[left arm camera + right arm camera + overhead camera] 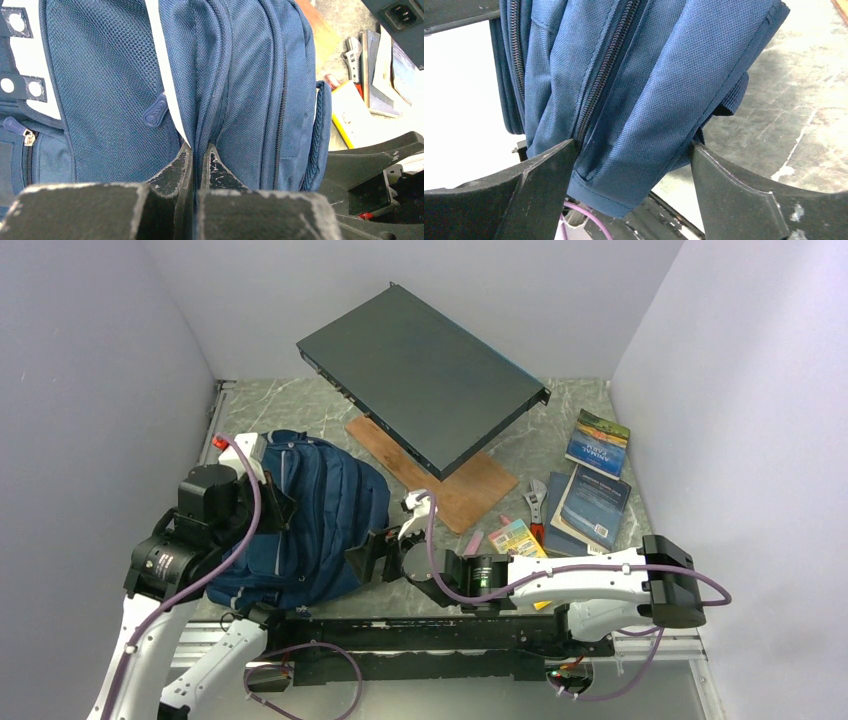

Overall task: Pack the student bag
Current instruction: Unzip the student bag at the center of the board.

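The navy blue student bag [310, 520] lies at the left of the table, between my two arms. My left gripper [272, 502] is at the bag's left side, shut on a fold of its fabric [200, 142]. In the left wrist view the bag [240, 75] fills the frame, zips closed. My right gripper [375, 558] is open at the bag's lower right corner. In the right wrist view its fingers [544, 175] stand wide apart on either side of the bag's corner [624, 165].
A large dark flat case [420, 375] leans on a wooden board [470, 485] at the back. Books [597, 440] [590, 505], an adjustable wrench [537, 502], a yellow card pack [518, 537] and a pink eraser [470, 541] lie at the right.
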Available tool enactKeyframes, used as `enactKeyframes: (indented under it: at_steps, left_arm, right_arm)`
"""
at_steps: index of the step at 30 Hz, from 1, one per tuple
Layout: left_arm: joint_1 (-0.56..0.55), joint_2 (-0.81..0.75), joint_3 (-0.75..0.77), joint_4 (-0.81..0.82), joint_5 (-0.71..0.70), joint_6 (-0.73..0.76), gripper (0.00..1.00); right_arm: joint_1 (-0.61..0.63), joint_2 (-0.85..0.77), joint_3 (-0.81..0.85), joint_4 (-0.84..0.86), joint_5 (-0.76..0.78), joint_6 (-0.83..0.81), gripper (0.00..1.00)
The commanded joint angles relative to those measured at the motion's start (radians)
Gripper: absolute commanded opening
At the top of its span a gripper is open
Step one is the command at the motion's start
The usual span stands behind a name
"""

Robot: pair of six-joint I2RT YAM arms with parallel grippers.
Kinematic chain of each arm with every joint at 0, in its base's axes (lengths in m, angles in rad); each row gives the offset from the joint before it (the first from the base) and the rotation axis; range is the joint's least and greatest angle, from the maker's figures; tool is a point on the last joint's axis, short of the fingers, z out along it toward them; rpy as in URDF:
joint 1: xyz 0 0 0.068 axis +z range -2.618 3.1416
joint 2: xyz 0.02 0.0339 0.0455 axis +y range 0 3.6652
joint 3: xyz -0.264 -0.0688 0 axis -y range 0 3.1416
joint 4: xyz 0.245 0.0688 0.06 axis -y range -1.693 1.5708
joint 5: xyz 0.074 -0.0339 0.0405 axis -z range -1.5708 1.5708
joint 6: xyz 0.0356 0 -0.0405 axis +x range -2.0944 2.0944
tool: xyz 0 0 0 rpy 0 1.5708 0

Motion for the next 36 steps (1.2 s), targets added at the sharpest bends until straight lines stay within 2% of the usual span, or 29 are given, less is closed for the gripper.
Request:
enactKeyframes:
  at_steps: [1, 4, 7, 8, 9, 10, 12, 13, 14, 16, 19, 27, 28, 33, 34, 36]
  left_arm:
    - [-0.001, -0.011, 0.109, 0.198, 0.036, -0.032, 0.00]
    - [-0.001, -0.010, 0.111, 0.189, 0.052, -0.034, 0.00]
    - [-0.001, -0.005, 0.108, 0.151, 0.033, -0.024, 0.00]
    - [-0.001, 0.005, 0.112, 0.126, 0.022, -0.017, 0.08]
    - [-0.001, 0.019, 0.120, 0.098, 0.012, -0.010, 0.24]
    - [-0.001, 0.028, 0.130, 0.054, 0.002, -0.001, 0.45]
    - [-0.001, 0.033, 0.135, 0.004, 0.000, 0.008, 0.80]
    - [-0.001, 0.028, 0.128, -0.005, 0.014, 0.013, 0.94]
    - [-0.001, 0.017, 0.116, 0.001, 0.040, 0.015, 0.99]
    - [-0.001, -0.006, 0.077, 0.037, 0.133, 0.009, 1.00]
    - [-0.001, 0.003, 0.011, 0.094, 0.233, -0.005, 1.00]
    - [-0.001, 0.134, -0.054, 0.191, 0.275, 0.085, 0.98]
    - [-0.001, 0.153, -0.055, 0.196, 0.258, 0.108, 0.90]
    - [-0.001, 0.195, -0.057, 0.222, 0.132, 0.188, 0.10]
    - [-0.001, 0.176, -0.071, 0.244, 0.112, 0.192, 0.02]
    - [-0.001, 0.134, -0.101, 0.293, 0.096, 0.190, 0.00]
  right_arm:
    - [-0.009, 0.013, 0.040, 0.071, -0.066, -0.064, 0.74]
    - [-0.009, 0.021, 0.087, 0.105, -0.089, -0.116, 0.47]
    - [-0.010, 0.024, 0.144, 0.102, -0.071, -0.142, 0.08]
    - [-0.012, 0.021, 0.160, 0.110, -0.070, -0.155, 0.00]
    - [-0.013, 0.018, 0.167, 0.119, -0.069, -0.166, 0.00]
    - [-0.014, 0.015, 0.174, 0.128, -0.070, -0.175, 0.00]
    - [-0.025, 0.009, 0.181, 0.136, -0.083, -0.170, 0.00]
    - [-0.035, 0.008, 0.182, 0.142, -0.100, -0.164, 0.00]
    - [-0.044, 0.007, 0.181, 0.151, -0.123, -0.156, 0.00]
    - [-0.061, 0.011, 0.173, 0.188, -0.163, -0.151, 0.00]
    - [-0.067, 0.026, 0.183, 0.207, -0.208, -0.166, 0.00]
    - [-0.070, 0.031, 0.193, 0.187, -0.238, -0.210, 0.00]
    - [-0.070, 0.029, 0.193, 0.185, -0.240, -0.222, 0.00]
    - [-0.072, 0.015, 0.188, 0.124, -0.201, -0.293, 0.01]
    - [-0.072, 0.014, 0.189, 0.092, -0.191, -0.298, 0.07]
    - [-0.072, 0.009, 0.192, -0.008, -0.185, -0.305, 0.26]
